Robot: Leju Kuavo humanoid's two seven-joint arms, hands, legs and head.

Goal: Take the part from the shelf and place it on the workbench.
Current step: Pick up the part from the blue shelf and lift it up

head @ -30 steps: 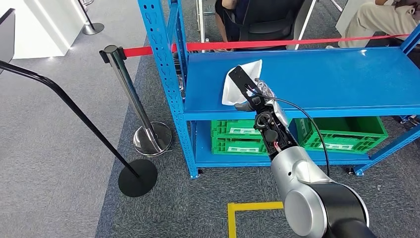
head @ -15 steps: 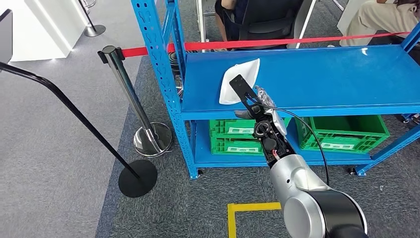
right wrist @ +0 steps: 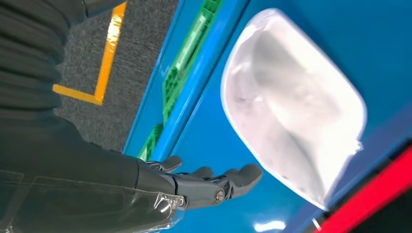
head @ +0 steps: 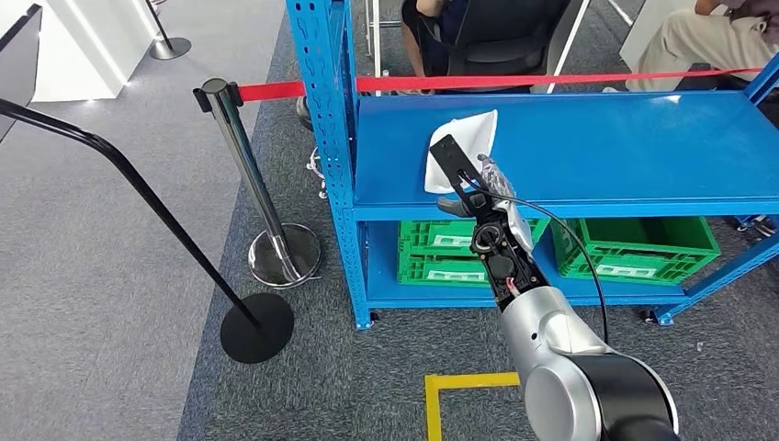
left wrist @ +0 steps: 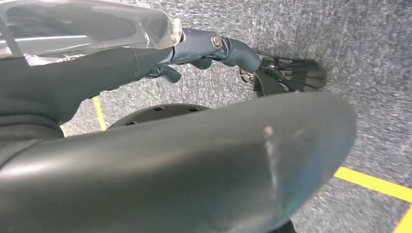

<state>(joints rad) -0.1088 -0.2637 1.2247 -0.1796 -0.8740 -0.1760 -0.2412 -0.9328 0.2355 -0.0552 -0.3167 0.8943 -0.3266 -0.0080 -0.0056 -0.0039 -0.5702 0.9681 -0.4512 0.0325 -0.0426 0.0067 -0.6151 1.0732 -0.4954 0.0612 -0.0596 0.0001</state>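
On the blue shelf, near its front left corner, the white part is lying flat. Just beside it the right hand is hovering with fingers stretched apart, holding nothing. Down over the grey carpet, the left hand is hanging with fingers stretched out, gripping nothing.

My right robot hand reaches in over the shelf front edge with fingers apart, bare blue deck on its right. The white part lies just ahead. The blue upright hems the left; a red belt crosses behind.
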